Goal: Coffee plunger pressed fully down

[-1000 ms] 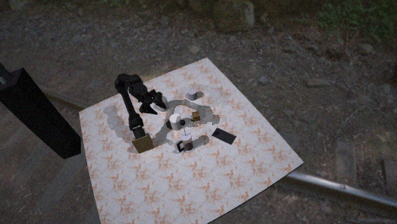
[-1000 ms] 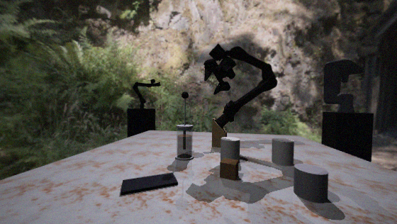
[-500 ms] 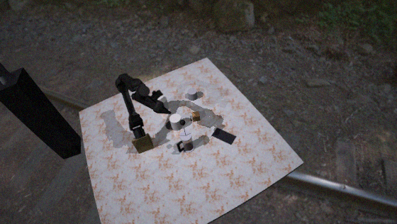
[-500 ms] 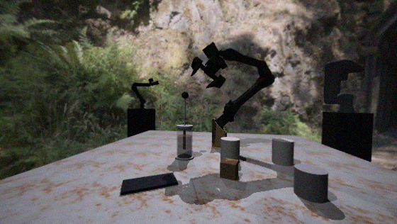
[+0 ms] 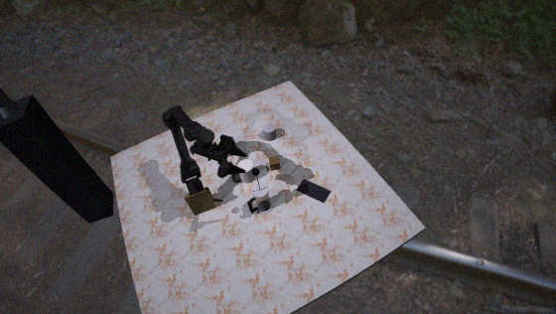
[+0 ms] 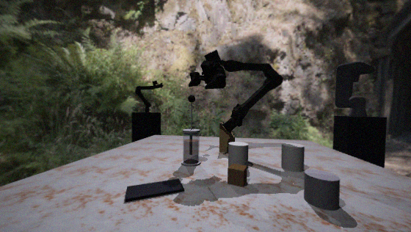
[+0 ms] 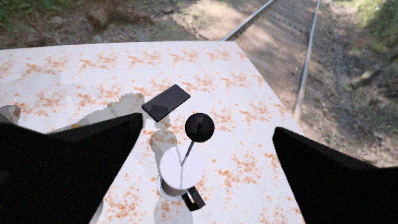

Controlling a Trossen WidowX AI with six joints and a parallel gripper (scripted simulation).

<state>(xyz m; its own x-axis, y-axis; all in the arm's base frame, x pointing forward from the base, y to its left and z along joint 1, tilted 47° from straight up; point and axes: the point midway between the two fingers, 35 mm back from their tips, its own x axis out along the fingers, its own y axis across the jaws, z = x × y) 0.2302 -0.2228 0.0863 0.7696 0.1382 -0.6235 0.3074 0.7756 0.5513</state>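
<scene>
Plunger knob (image 6: pixel 191 98), raised just below the spread, empty tool (image 6: pixel 194 78), is judged small and slippery, on a tippy glass press (image 6: pixel 191 146).

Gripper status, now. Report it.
Gripper: open wide, holding nothing, above the plunger knob and not touching it.

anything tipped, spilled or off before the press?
Nothing stands out. The coffee press stands upright on the table, plunger knob fully raised on a straight rod. The open gripper hovers just above the knob, not touching it. No spill visible.
</scene>
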